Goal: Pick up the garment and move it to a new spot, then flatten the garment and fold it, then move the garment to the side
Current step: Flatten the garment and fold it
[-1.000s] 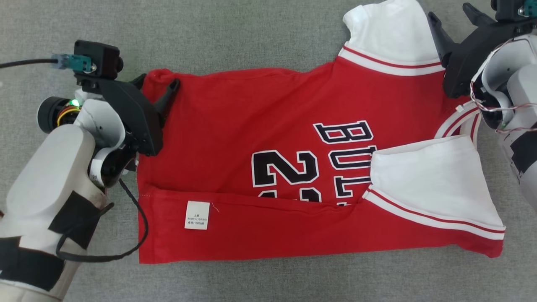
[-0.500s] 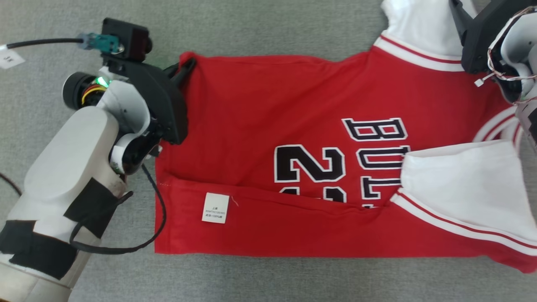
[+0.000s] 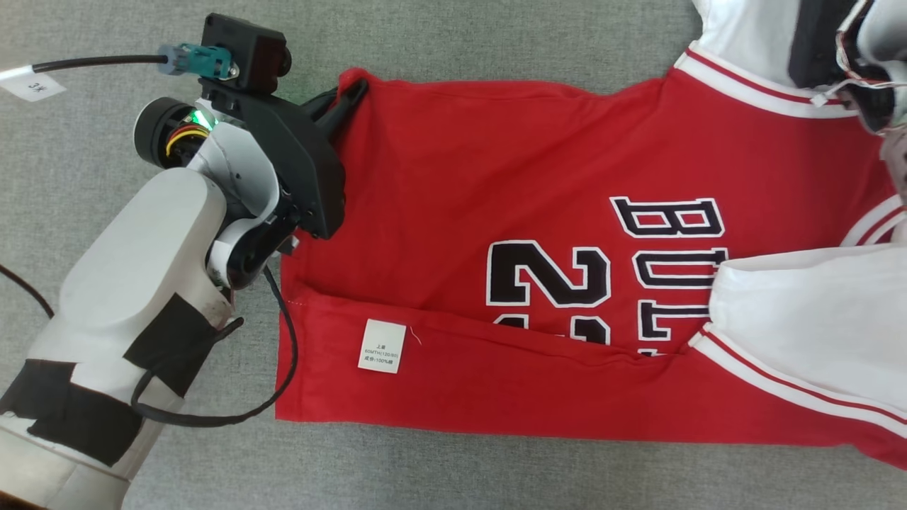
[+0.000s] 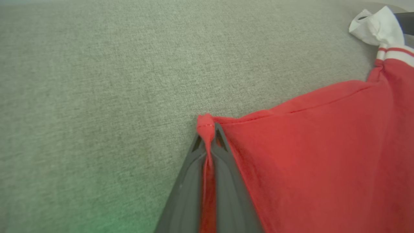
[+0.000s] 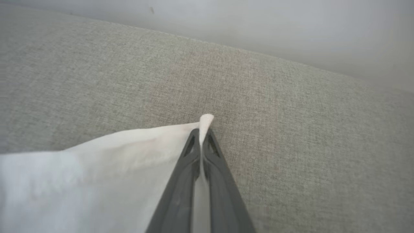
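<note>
Firmly, left jaws pinch garment [image 3: 538, 177] at red corner, right jaws pinch white corner (both closed)

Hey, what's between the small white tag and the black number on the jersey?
Head view: just red jersey cloth, crossed by one fold line.

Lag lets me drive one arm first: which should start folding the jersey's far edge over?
Left, likely. The left gripper is clamped on the garment's red hem corner, in plain head view; the right gripper pinches the white shoulder tip, at that view's edge.
</note>
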### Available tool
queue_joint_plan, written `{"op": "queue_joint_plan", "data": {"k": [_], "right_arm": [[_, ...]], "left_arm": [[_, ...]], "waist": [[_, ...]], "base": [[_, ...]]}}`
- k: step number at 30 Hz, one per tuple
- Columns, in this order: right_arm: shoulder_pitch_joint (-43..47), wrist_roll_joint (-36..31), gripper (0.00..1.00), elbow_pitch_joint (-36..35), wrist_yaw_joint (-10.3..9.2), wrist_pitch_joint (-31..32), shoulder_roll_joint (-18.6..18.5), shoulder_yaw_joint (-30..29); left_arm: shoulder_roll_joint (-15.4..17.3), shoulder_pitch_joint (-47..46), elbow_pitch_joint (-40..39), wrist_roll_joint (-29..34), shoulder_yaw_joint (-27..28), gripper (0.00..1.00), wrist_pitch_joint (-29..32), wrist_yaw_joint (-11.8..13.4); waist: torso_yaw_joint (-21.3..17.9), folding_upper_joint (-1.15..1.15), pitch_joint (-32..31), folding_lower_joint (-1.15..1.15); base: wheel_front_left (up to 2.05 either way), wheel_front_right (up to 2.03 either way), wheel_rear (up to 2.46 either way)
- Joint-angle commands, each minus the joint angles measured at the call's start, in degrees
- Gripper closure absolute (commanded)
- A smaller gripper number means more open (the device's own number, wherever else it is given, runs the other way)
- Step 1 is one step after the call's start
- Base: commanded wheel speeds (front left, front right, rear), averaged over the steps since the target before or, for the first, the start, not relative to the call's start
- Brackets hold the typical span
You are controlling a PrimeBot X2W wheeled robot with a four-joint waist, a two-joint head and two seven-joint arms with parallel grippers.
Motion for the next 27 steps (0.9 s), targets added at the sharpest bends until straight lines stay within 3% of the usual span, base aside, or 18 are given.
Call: {"op": "queue_joint_plan", "data": {"k": [1, 10, 16, 27], "right_arm": [[1.05, 0.84, 1.00, 0.30, -0.01, -1.08, 0.42, -0.04], [4.83, 2.64, 1.00, -5.13, -0.01, -12.71, -1.95, 1.55], [9.29, 5.58, 1.00, -10.65, -0.01, -17.17, -3.68, 3.70], [21.89, 10.33, 1.00, -25.15, -0.01, -28.30, -7.21, 7.52]], "left_arm": [[0.25, -0.21, 0.88, -0.26, 0.10, 1.00, -1.03, 0.11], [1.06, 2.58, 4.22, -1.07, 1.71, 1.00, -5.46, 0.65], [1.70, 4.45, 5.89, -1.59, 2.30, 1.00, -7.21, 1.03], [3.34, 9.34, 7.43, -2.40, 3.78, 1.00, -11.28, 2.38]], "waist": [[-0.76, 0.00, -0.82, 0.00], [-4.74, 0.00, -5.83, 0.00], [-7.34, 0.00, -8.53, 0.00], [-11.38, 0.00, -13.89, 0.00]], "base": [[0.00, 0.00, 0.00], [0.00, 0.00, 0.00], [0.00, 0.00, 0.00], [0.00, 0.00, 0.00]]}}
